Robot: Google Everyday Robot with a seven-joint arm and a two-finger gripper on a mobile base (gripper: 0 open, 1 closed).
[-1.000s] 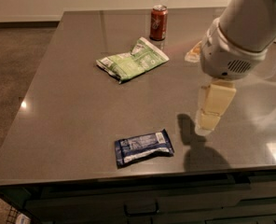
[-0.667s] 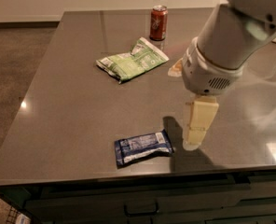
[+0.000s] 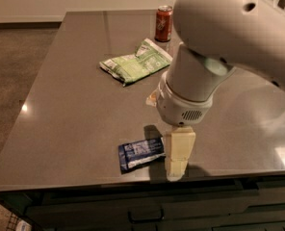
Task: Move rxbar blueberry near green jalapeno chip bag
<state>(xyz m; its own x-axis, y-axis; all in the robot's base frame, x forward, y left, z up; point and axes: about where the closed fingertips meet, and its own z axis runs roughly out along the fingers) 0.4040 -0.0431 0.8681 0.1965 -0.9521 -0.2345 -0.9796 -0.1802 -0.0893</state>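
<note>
The rxbar blueberry (image 3: 141,153), a small dark navy bar with white print, lies flat near the table's front edge. The green jalapeno chip bag (image 3: 136,62), crumpled light green and white, lies farther back, left of centre. My gripper (image 3: 177,165) hangs from the big white arm and points down at the table, right beside the bar's right end. It is seen edge-on as one cream block.
A red-brown soda can (image 3: 163,23) stands upright at the back, just behind the bag. A small yellowish object (image 3: 151,99) peeks out left of the arm's wrist. The grey table's (image 3: 65,119) front edge is just below the gripper; floor lies to the left.
The arm has swung left and toward the front edge, bringing the gripper from right of the bar to right beside its right end. Bar, bag and can have not moved.
</note>
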